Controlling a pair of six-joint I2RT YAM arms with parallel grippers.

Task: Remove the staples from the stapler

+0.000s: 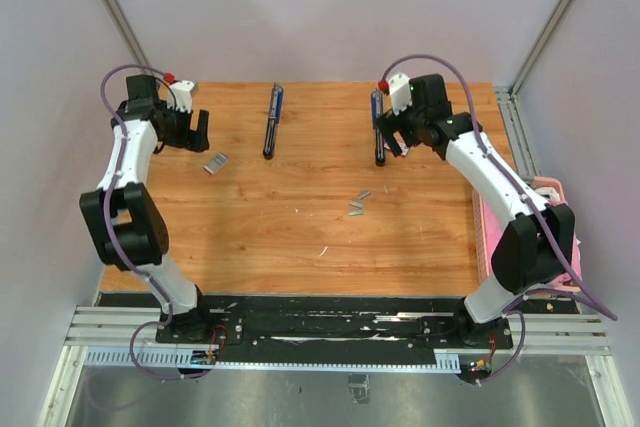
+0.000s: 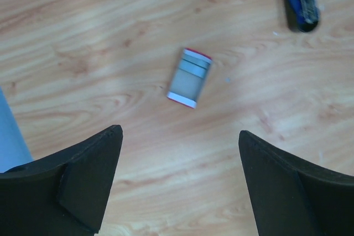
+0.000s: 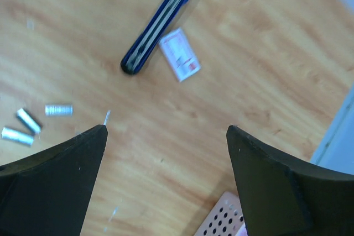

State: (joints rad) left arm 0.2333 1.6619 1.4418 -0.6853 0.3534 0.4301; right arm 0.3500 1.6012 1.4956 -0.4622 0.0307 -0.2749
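On the tabletop [image 1: 300, 237], the right-hand blue stapler [image 1: 378, 127] lies with its long axis pointing away from the arms, the right end effector [image 1: 395, 139] hangs wide and empty over its near end, and the loose staples [image 1: 357, 205] sit near that end on the arms' side, so the right arm's closest imo.

Table [image 1: 300, 237], seen from the near edge.

- Two staplers lie lengthwise toward the far side, well apart: left stapler [image 1: 273, 120] at far centre, right stapler [image 1: 378, 127] to its right.
- The right gripper [image 1: 393, 139] hangs over the right stapler's near end.
- The left gripper [image 1: 190, 132] is over the far-left part of the table.
- A small flat box [image 1: 215, 162] lies just nearer than the left gripper, left of the left stapler.
- A second flat box [image 3: 180, 54] lies close against the right stapler's right side.
- The staples [image 1: 356, 206], three short strips, are clustered near centre, nearer than the right stapler.
- A perforated basket [image 1: 549, 188] sits off the table's right edge.
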